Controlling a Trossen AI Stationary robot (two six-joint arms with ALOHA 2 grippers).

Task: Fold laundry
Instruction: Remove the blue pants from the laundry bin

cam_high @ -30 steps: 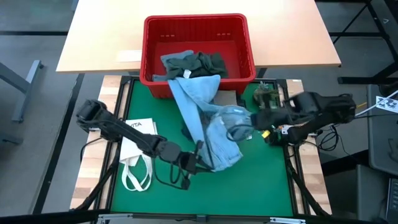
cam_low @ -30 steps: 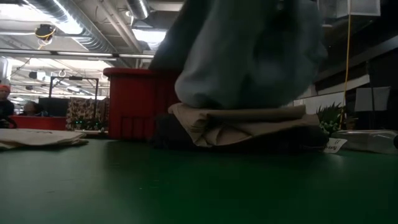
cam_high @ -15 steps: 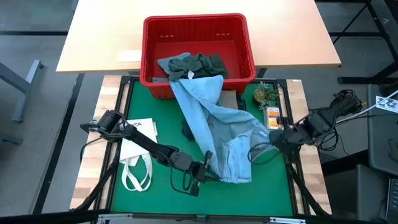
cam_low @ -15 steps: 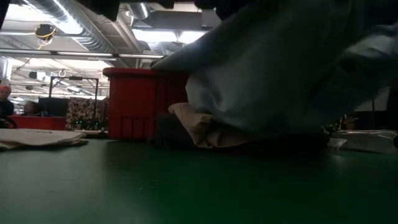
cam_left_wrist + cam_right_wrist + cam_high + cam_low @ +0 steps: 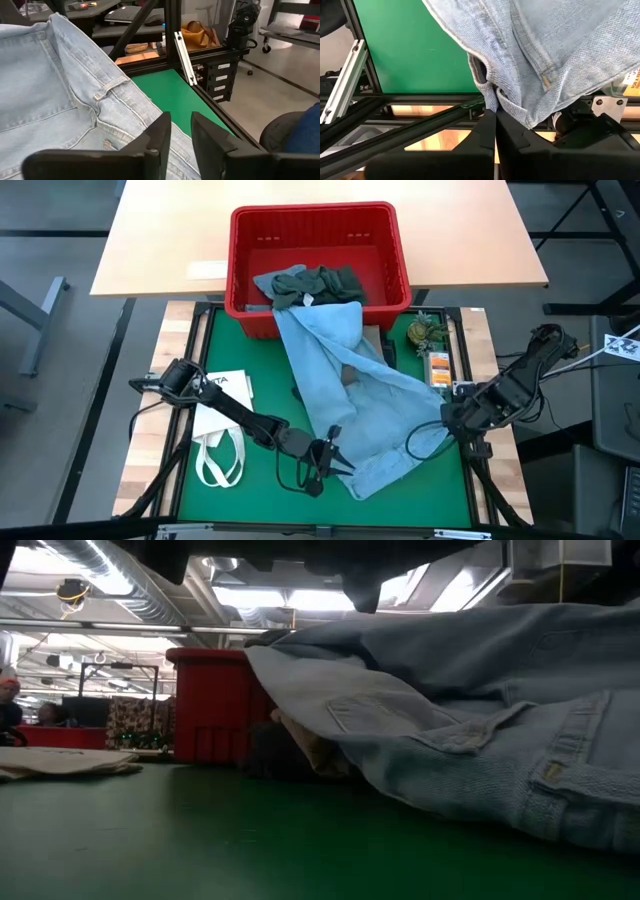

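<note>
You've got light blue jeans (image 5: 345, 395) draped from the red basket (image 5: 318, 235) across the green mat (image 5: 250, 490): soft, floppy, fairly heavy denim (it sags). Right gripper (image 5: 495, 120) is pinched on the waistband edge. Left gripper (image 5: 180, 130) stands slightly parted above the cloth, holding nothing. Grab waistband corners.

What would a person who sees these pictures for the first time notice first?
The light blue jeans stand out first: they stretch from the red basket at the back of the green table down to its front. The right gripper is shut on their edge at the table's right side, while the left gripper sits at the front by the jeans, its fingers slightly apart.
</note>
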